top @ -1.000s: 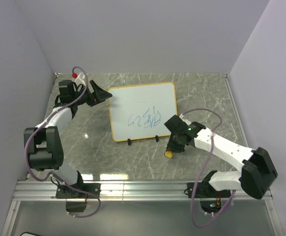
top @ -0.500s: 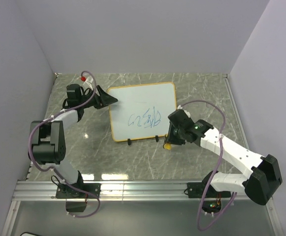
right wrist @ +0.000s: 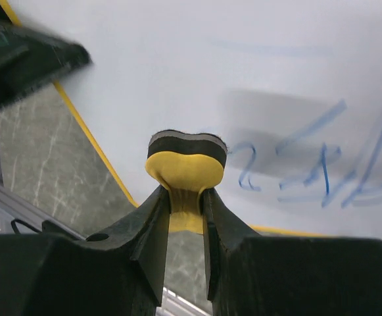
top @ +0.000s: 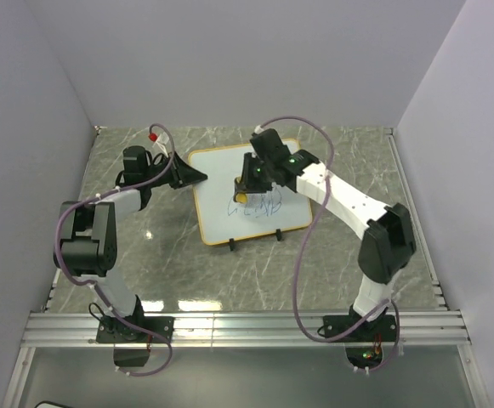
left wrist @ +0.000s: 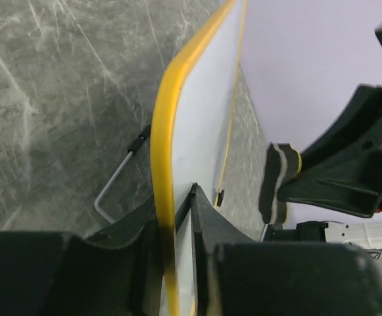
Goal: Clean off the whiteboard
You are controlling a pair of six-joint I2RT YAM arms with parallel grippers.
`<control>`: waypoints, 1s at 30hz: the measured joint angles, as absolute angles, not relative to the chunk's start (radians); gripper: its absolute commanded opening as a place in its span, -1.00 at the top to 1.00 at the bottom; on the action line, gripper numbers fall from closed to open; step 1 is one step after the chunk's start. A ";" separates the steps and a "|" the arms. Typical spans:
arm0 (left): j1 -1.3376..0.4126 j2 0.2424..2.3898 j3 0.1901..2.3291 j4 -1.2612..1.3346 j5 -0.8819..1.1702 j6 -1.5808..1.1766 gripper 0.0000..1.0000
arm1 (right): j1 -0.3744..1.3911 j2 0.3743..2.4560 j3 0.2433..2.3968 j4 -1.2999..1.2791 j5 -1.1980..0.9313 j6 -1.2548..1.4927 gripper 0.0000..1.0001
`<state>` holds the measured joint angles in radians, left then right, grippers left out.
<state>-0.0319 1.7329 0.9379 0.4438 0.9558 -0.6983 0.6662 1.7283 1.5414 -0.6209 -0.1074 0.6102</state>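
Right wrist view: right pincer pressed together on the waist of a small yellow bone-shaped foam eraser, dark felt face pointing at the board. Beyond it is the small white rectangular whiteboard with a thin yellow frame. The blue scribbles sit just beside the eraser, unwiped. Felt looks close to the surface, but can't tell if it's touching.

Left wrist view: left pincer pinches the board's yellow left edge, one finger on each face.

Top view: board sits mid-back on the grey marbled counter, skewed, black clip feet at its near edge.

Step in hand, as I judge it: the first wipe.
- Bring the felt flat against the board, not on an edge.
- Press lightly and sweep sideways across the marks in overlapping passes.
- Keep the left clamp firm so the board doesn't slide or pivot under the push.
- Push too hard and the board may skid or the eraser twist in the grip.
- Keep strokes inside the frame and clear of the left fingers.
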 measured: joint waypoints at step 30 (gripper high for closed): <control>-0.044 1.704 0.969 0.296 0.959 -0.587 0.99 | 0.600 1.919 1.677 -0.673 0.114 0.691 1.00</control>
